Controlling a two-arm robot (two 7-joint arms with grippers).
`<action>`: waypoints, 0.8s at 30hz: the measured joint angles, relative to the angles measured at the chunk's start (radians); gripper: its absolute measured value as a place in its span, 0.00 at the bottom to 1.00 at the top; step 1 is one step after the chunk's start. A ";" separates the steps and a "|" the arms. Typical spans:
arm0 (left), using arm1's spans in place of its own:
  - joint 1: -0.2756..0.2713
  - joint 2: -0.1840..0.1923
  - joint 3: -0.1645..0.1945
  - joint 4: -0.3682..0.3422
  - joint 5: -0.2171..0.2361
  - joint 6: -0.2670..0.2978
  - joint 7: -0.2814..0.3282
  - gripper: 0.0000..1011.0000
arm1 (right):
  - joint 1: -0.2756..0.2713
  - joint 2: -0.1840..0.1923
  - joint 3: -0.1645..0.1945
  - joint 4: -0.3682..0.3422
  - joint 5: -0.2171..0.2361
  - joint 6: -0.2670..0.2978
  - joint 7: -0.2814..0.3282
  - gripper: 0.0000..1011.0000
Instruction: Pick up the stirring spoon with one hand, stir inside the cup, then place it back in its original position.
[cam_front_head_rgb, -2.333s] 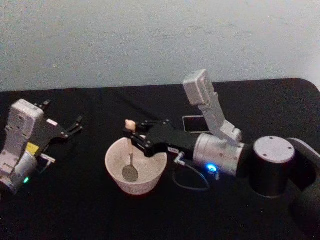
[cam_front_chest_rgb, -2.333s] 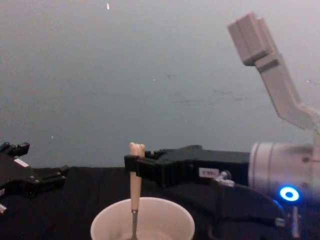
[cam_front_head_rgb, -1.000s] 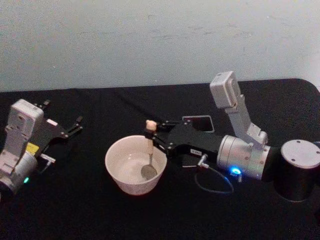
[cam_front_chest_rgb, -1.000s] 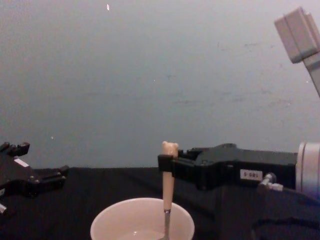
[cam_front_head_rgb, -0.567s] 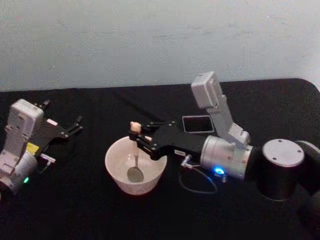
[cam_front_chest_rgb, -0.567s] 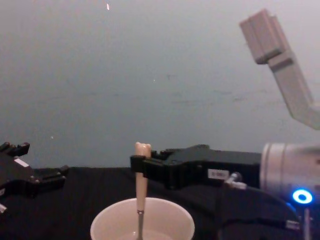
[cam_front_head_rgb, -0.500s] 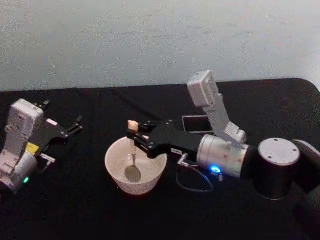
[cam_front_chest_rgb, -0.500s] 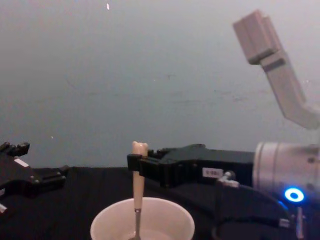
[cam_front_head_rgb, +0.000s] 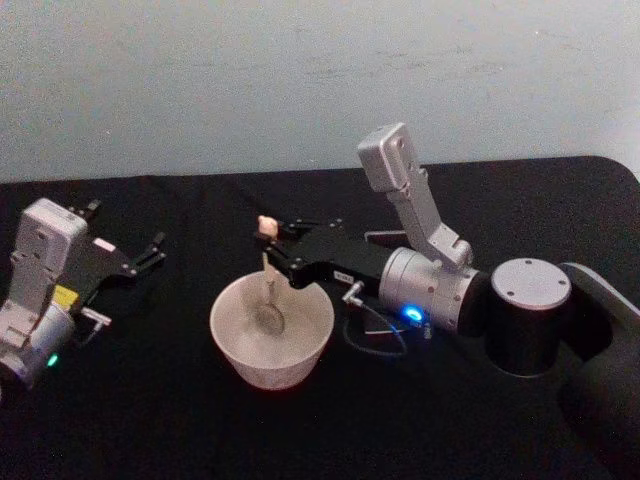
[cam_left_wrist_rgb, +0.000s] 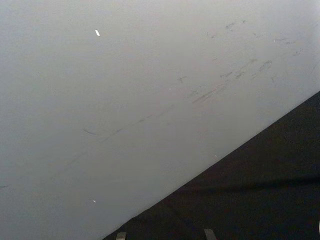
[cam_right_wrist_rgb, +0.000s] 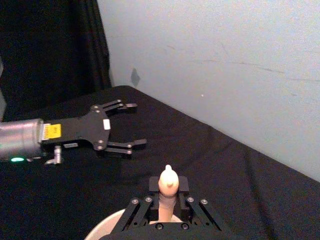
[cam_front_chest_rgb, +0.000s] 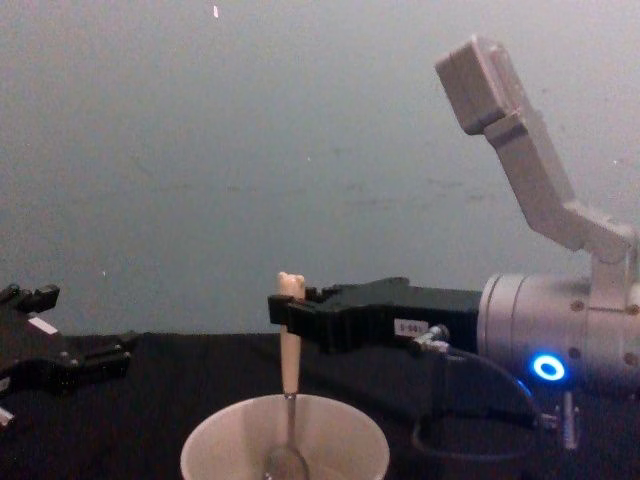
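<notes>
The cream-white cup (cam_front_head_rgb: 228, 335) stands on the black table in front of me. The stirring spoon (cam_front_head_rgb: 266, 262) is upright in it, bear head on top and shiny bowl (cam_front_head_rgb: 268, 318) low inside, toward the far side. My right gripper (cam_front_head_rgb: 270, 250) reaches in from the right and is shut on the beige handle just under the bear head (cam_front_chest_rgb: 289, 283). The chest view shows the handle (cam_front_chest_rgb: 290, 350) rising out of the cup (cam_front_chest_rgb: 215, 445). The right wrist view has the bear head (cam_right_wrist_rgb: 168, 181) between the gripper's fingers. My left gripper (cam_front_head_rgb: 150, 250) rests open at the far left, well clear of the cup.
A black cloth covers the table (cam_front_head_rgb: 150, 420) up to a pale wall (cam_front_head_rgb: 300, 80). A dark square holder (cam_front_head_rgb: 383, 237) peeks out behind my right arm. A cable (cam_front_head_rgb: 375, 345) loops beside the cup under that arm. The right arm's base (cam_front_head_rgb: 525, 320) fills the right side.
The right gripper has swept the spoon around inside the cup: from the right side, over to the left, and now toward the far side. The left arm has stayed still.
</notes>
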 joint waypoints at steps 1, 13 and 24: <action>0.000 0.000 0.000 0.000 0.000 0.000 0.000 0.99 | 0.000 0.000 0.002 0.002 -0.002 -0.001 0.000 0.21; 0.000 0.000 0.000 0.000 0.000 0.000 0.000 0.99 | -0.029 0.050 0.042 -0.026 -0.001 -0.003 0.031 0.21; 0.000 0.000 0.000 0.000 0.000 0.000 0.000 0.99 | -0.081 0.111 0.057 -0.119 0.053 0.017 0.073 0.21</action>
